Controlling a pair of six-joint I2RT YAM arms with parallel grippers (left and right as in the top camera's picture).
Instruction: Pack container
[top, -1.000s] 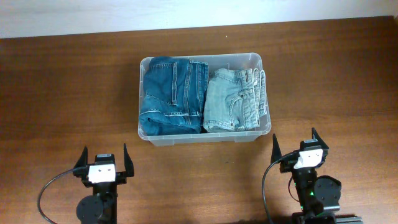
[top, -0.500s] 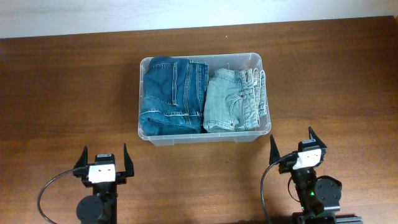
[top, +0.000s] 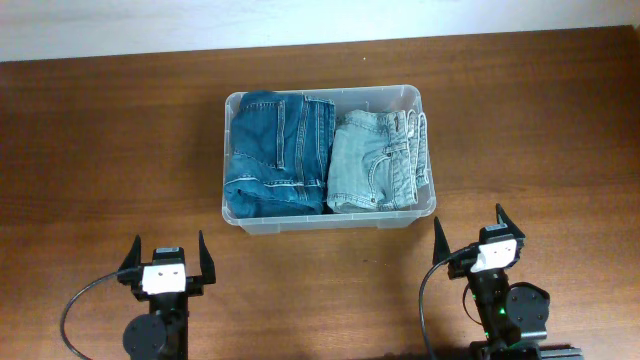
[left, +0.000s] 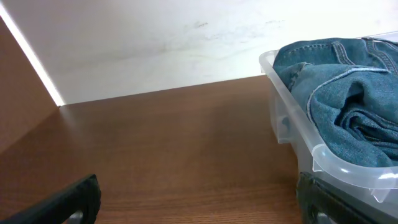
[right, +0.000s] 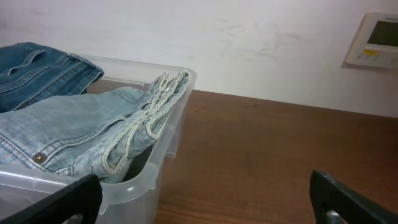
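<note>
The clear plastic container (top: 330, 222) stands at the table's middle. Folded dark blue jeans (top: 275, 152) fill its left half and folded light blue jeans (top: 375, 160) fill its right half. My left gripper (top: 166, 250) is open and empty near the front left, well apart from the container. My right gripper (top: 472, 232) is open and empty near the front right, just off the container's front right corner. The container's rim (left: 348, 169) and the dark jeans (left: 348, 93) show in the left wrist view. The rim (right: 134, 180) and the light jeans (right: 87, 134) show in the right wrist view.
The brown wooden table (top: 110, 150) ends at a white wall (top: 300, 18) at the back. A white wall panel (right: 374, 40) shows at the right wrist view's upper right.
The right gripper shifted very slightly forward and left a second ago, then held still. The left arm and the container have not moved.
</note>
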